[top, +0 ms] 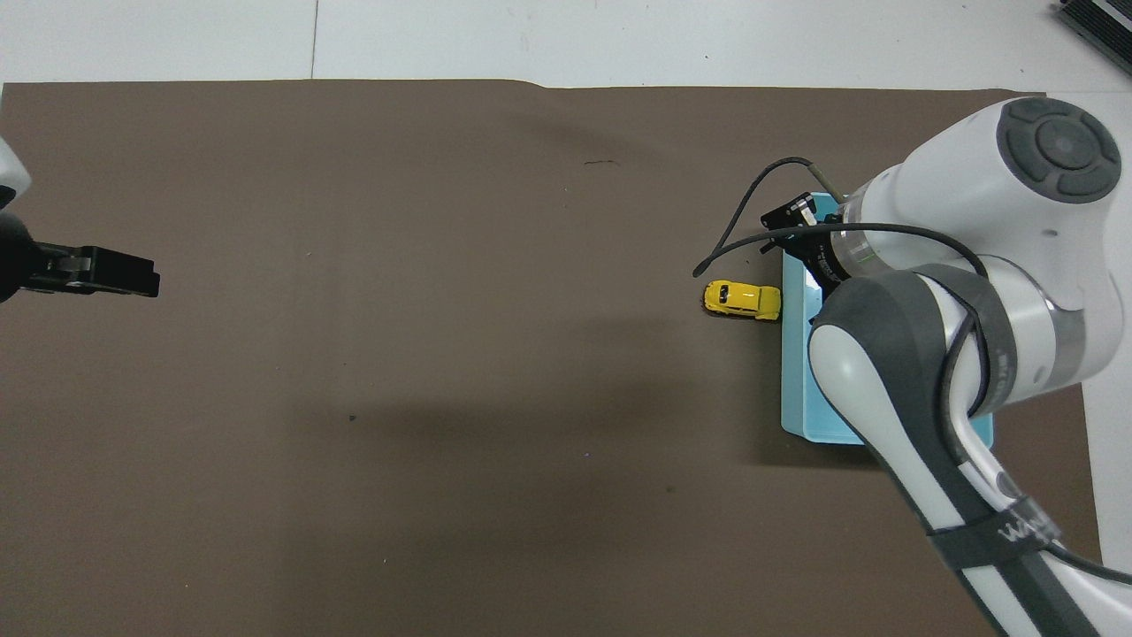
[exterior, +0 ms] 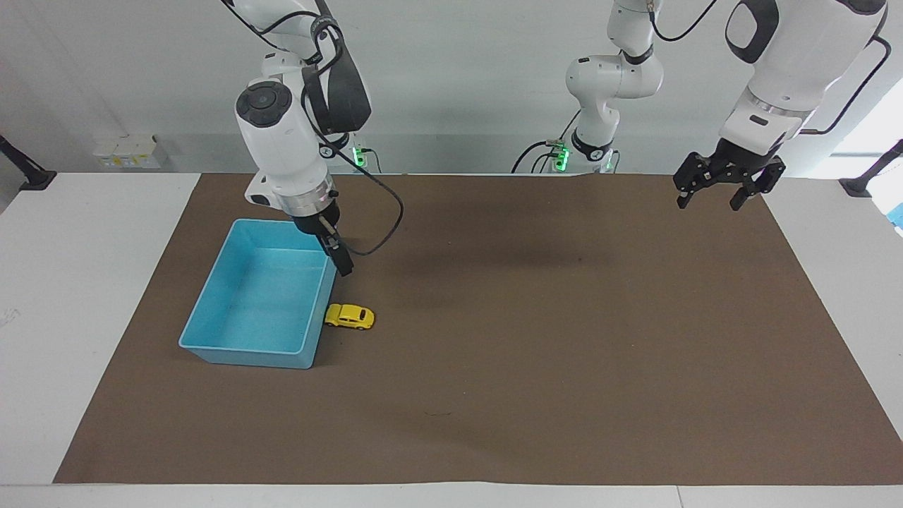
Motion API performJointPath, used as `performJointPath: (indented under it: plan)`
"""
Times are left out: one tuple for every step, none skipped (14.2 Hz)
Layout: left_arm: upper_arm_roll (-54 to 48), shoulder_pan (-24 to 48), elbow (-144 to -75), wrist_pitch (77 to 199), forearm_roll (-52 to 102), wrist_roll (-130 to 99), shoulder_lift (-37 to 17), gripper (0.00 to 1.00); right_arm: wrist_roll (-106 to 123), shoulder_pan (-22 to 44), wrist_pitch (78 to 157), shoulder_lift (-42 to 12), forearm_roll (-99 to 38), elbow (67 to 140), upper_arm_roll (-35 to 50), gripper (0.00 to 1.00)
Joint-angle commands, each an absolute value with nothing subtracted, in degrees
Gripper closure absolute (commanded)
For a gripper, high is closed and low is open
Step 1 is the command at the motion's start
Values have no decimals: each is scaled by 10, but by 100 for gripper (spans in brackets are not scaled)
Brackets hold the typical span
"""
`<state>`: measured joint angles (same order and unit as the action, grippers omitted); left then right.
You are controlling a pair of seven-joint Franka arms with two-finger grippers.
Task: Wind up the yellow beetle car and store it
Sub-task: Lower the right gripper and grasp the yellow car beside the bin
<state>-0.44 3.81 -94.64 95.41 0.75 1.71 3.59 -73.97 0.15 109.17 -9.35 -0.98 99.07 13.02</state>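
A: Facing view first. Where is the car [exterior: 349, 317]?

B: It sits on the brown mat [exterior: 536, 367], toward the right arm's end of the table, just beside the bin [exterior: 211, 339]. One end looks to be against the blue wall or nearly so. It stands on its wheels, outside the bin.

A: And the right gripper [exterior: 338, 259]?

B: It hangs above the bin's wall on the car's side, over the stretch of that wall farther from the robots. The car lies below it and about as far from the robots. They are apart; nothing touches the car.

A: Is that gripper holding anything?

B: No. It is seen edge-on, so the gap is hard to read, but the jaws stand spread and hold nothing. In the overhead view the right gripper [top: 800, 226] covers the bin's corner, with the car [top: 743, 300] just beside it.

A: The left gripper [exterior: 719, 190]?

B: It waits in the air over the mat's edge at the left arm's end, well apart from the car. Its fingers [exterior: 683, 192] are parted and grasp nothing.
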Motion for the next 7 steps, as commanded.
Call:
performJointPath:
  plan:
    - [-5,28,-946,940,11,27,53,0,-803,0,1145,-92,-3,1028,133,0]
    - [-5,28,-943,941,11,27,53,0,-824,0,1164,-92,-3,1043,133,0]
    - [-6,28,-941,941,11,26,53,0,-844,0,1185,-96,-3,1051,133,0]
    - [-6,28,-942,938,11,25,54,0,-877,0,1201,-102,-2,1054,133,0]
    - [-6,29,-941,924,11,24,54,0,-902,0,1210,-112,-2,1054,133,0]
    - [-9,28,-941,920,11,24,54,0,-909,-1,1219,-122,-2,1054,132,0]
    - [-11,30,-941,918,11,24,57,0,-921,0,1229,-132,1,1054,132,0]
